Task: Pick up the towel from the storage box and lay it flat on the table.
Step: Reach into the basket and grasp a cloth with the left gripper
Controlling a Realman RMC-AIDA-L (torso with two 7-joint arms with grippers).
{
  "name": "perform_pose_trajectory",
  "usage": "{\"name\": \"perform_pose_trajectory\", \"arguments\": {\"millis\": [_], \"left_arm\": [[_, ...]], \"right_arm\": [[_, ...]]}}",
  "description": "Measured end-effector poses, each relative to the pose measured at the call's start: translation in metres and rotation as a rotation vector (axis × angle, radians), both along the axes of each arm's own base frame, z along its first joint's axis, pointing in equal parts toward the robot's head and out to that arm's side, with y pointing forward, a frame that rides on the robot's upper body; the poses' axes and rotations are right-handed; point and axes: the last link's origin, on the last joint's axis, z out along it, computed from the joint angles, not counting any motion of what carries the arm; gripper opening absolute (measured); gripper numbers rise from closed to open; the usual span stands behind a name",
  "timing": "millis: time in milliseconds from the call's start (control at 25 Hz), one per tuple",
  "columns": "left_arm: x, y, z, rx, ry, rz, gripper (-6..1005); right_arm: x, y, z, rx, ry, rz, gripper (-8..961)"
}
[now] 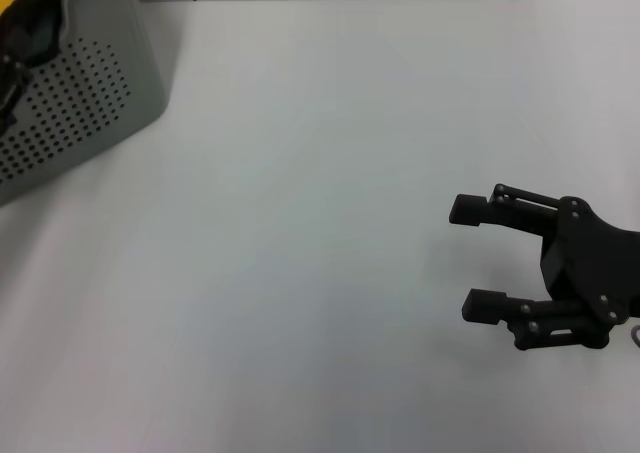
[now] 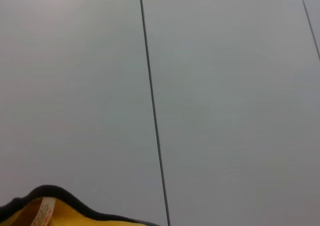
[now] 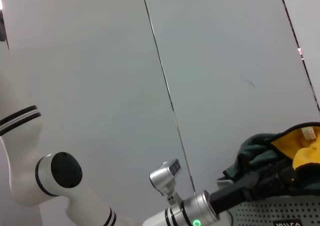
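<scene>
The box [image 1: 85, 93] stands at the far left corner of the bench [image 1: 320, 223], its perforated grey side facing the camera and its curved rim rising toward the back. The towel [image 1: 25, 8] sits bunched at the top of the box, yellow face and dark green folds showing above the rim; in the right wrist view the towel [image 3: 280, 151] heaps over the box [image 3: 280, 213] with a yellow patch and a small label on its upper edge. The left tool [image 3: 250, 183] reaches into that heap from the left arm, its black fingers buried among the green folds, and whether it is clenched on the cloth cannot be told. The left wrist view shows only a black-bordered yellow edge of the towel [image 2: 55, 213] against a pale wall. The right tool [image 1: 478, 256] hovers over the right side of the bench, well apart from the box, released, its two black fingers spread wide and holding nothing
</scene>
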Motion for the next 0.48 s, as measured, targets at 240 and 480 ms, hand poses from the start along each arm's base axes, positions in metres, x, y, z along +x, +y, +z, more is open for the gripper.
{"name": "perform_pose_trajectory", "arguments": {"millis": [240,480], "left_arm": [[0.0014,0.0006,-0.0067,0.062,0.043,0.011,691],[0.0012,0.0092,-0.0071,0.076,0.048,0.038,691]], "right_arm": [[-0.0013,0.0009,0.0005,0.002,0.004,0.004,871],[-0.0017,0.0006,0.0007,0.001,0.008,0.006,870]]}}
